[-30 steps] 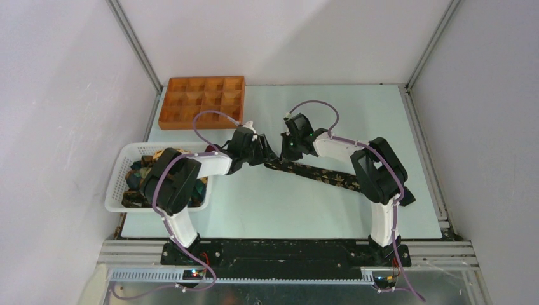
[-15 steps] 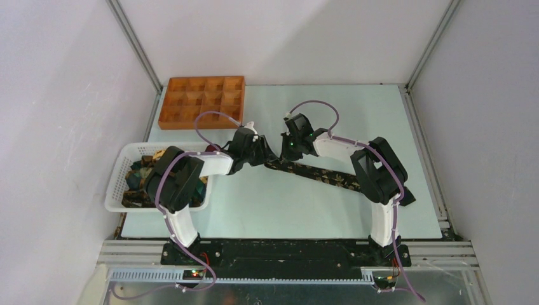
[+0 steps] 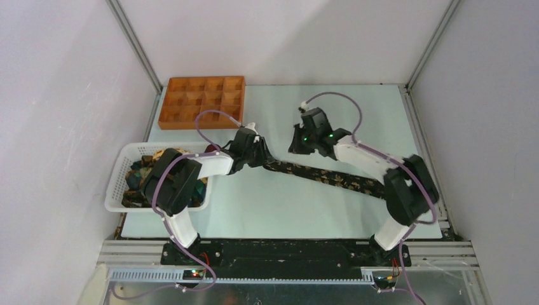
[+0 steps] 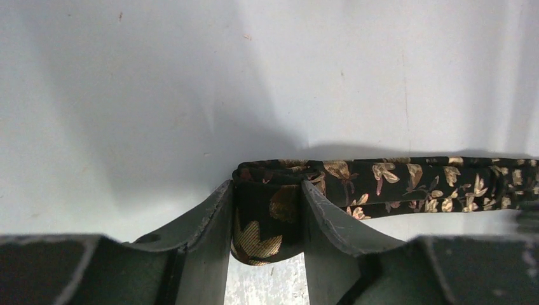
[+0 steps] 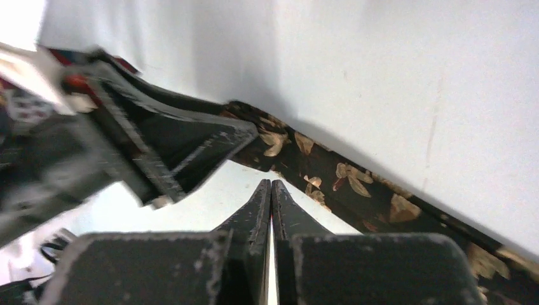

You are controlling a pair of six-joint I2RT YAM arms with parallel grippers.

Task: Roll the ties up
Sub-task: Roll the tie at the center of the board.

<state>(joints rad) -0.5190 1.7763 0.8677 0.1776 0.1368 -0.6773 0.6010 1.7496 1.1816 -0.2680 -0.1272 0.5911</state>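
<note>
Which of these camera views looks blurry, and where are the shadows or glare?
Right wrist view: the left gripper smears into blur toward the left edge, the top-left corner is blown out white, the tie is fairly sharp. Left wrist view: tie crisp, a soft shadow on the table around that gripper. Top view: evenly lit, no glare.

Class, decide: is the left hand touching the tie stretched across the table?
Touching. In the left wrist view the left hand pinches the folded end of the tie, fabric against both fingers.
</note>
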